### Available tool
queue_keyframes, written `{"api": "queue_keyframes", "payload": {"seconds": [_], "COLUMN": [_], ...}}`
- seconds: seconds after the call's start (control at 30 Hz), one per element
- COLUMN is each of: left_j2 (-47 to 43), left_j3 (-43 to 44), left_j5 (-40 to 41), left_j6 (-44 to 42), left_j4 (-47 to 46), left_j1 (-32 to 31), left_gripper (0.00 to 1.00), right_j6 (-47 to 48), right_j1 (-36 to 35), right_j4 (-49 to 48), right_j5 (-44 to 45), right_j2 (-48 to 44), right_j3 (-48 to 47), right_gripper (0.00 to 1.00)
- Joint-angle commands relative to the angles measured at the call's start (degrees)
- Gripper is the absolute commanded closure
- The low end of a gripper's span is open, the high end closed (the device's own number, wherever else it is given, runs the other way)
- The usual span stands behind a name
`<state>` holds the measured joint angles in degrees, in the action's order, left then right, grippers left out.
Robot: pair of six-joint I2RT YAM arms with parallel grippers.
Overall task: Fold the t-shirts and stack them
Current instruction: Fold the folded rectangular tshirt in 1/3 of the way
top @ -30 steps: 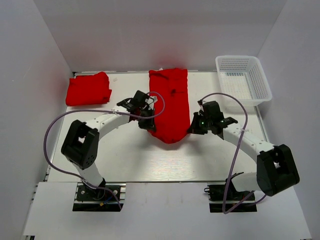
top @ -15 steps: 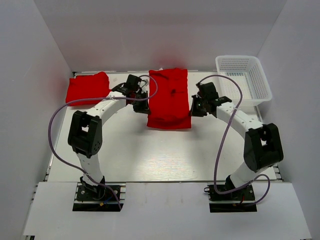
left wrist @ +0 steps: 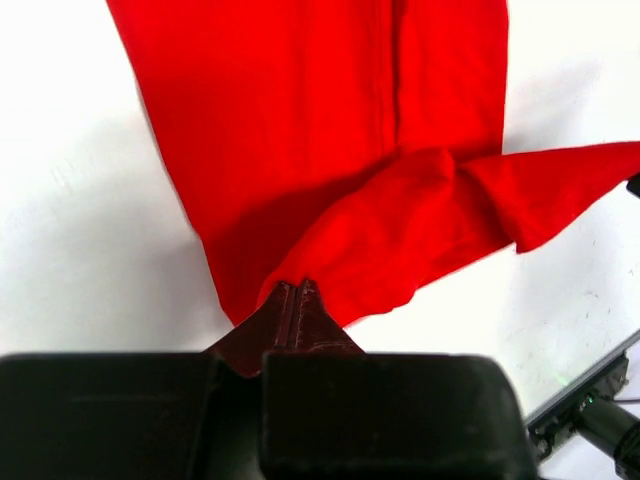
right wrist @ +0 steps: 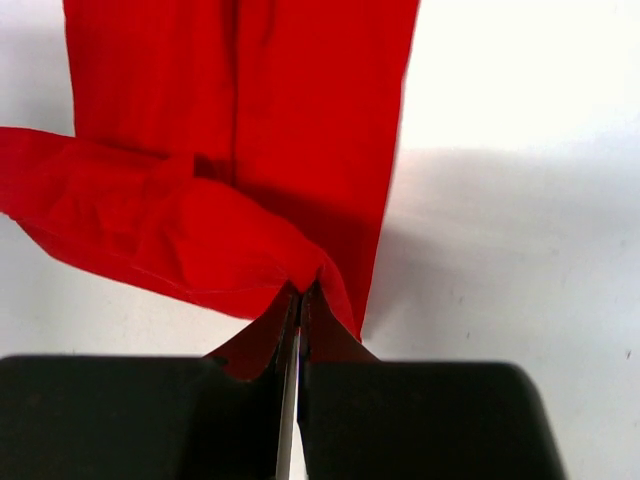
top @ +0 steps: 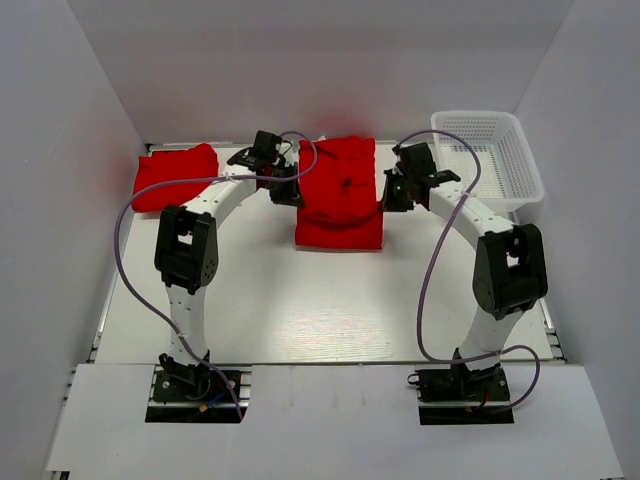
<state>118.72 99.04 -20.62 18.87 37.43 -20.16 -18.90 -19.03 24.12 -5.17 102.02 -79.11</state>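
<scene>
While one plain red cloth t-shirt [top: 177,177] is already lying folded in a compact block at the upper left of the top view, the second red short-sleeved t-shirt [top: 340,190] is lying at upper centre on the white counter [top: 300,300]. It is narrowed to a long strip, with its near end doubled back over the rest. The left tool [top: 287,190] and the right tool [top: 390,193] are each clamping fully shut on a corner of that doubled end, one at each side edge. By my judgement this fold is nearing its finish, with the release, another fold and the stacking onto the first shirt remaining. The white plastic mesh basket [top: 487,160] at the upper right is holding nothing that I can see.
</scene>
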Motion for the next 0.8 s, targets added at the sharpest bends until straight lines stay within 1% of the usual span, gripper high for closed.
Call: {"api": "queue_keyframes", "payload": {"seconds": [0.0,0.1,0.23,0.43,0.47,0.53,0.6,0.77], "left_j2": [1.07,2.39,4.41,10.65,11.27,11.8,11.8,13.03], "left_j3": [5.1,7.13,9.93,16.16,16.18,16.18,15.39,14.16], "left_j5": [-2.14,-2.76,-5.48,-10.13,-10.92,-13.21,-13.91,-14.44], "left_j6": [-2.43,-3.14,-4.89,-6.74,-8.14,-9.2,-10.26,-13.24], "left_j4": [-0.43,0.1,-1.83,-2.97,-2.98,-6.38,-8.24,-13.25], "left_j1": [1.09,2.32,2.85,3.9,4.43,4.43,4.95,4.96], "left_gripper": [1.0,1.0,1.0,1.0,1.0,1.0,1.0,1.0], "right_j6": [2.1,2.46,3.69,6.32,6.85,7.99,9.74,9.14], "right_j1": [1.09,1.62,2.76,4.08,4.26,4.7,5.23,6.72], "right_j4": [0.22,0.4,0.66,0.58,0.58,0.23,-0.73,-2.76], "right_j5": [-1.6,-2.56,-3.26,-6.86,-8.26,-9.76,-11.96,-13.99], "right_j2": [1.95,4.06,7.3,12.76,14.07,15.4,17.51,20.85], "right_j3": [-5.08,-7.72,-11.06,-16.85,-17.3,-19.31,-20.11,-22.31], "right_gripper": [1.0,1.0,1.0,1.0,1.0,1.0,1.0,1.0]}}
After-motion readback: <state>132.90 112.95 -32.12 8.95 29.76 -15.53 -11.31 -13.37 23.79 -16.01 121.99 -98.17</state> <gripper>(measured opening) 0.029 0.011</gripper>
